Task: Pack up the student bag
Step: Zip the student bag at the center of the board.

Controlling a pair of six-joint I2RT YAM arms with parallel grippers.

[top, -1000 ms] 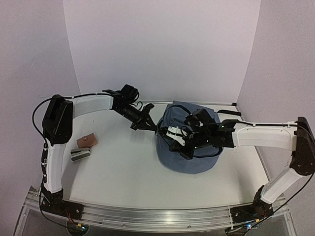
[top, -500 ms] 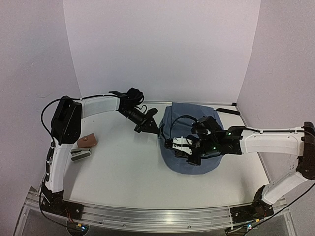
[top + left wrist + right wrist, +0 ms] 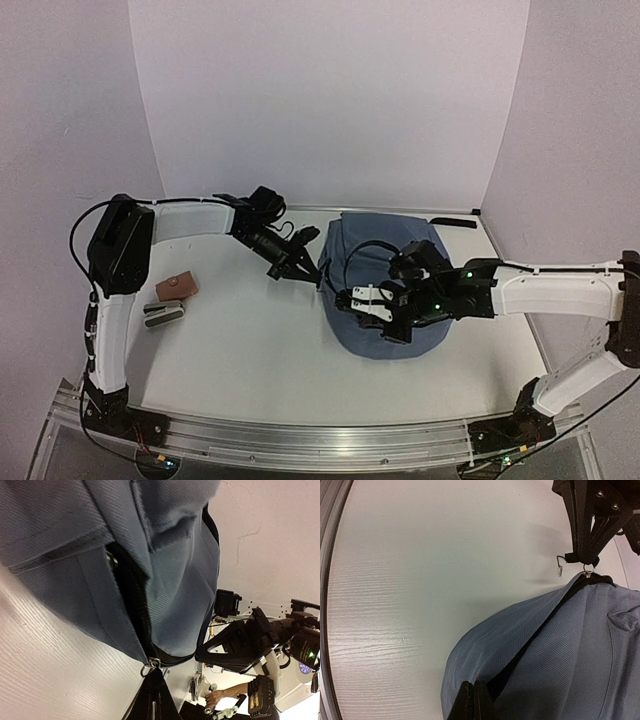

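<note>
Our left pincer [image 3: 151,677] has its black fingers pressed together on the small metal ring of the zipper pull [image 3: 148,667]. It holds that ring at the left edge of the student bag [image 3: 385,235]. From the right wrist view, the same ring hangs just under the tips, with a short frayed thread dangling beside it. Our right pincer [image 3: 473,690] is also pressed together, nipping the bag's fabric right at the dark zipper [image 3: 540,630], which runs as a black band from there up to the ring. The two pincers sit at either end of that band, and both arms reach in over the bag from opposite sides. The bag is a soft, rounded slate-blue mound of twill-like weave with stitched seams. It lies on the far right-of-middle part of the desk [image 3: 250,350], and a black strap [image 3: 455,222] trails off its far side. The desk top is pale with a faint wood grain. Well apart, near the left arm's upright link, a small brown pouch [image 3: 178,286] and a grey, silvery oblong thing [image 3: 163,314] lie just beside each other; we cannot tell what the latter is.
</note>
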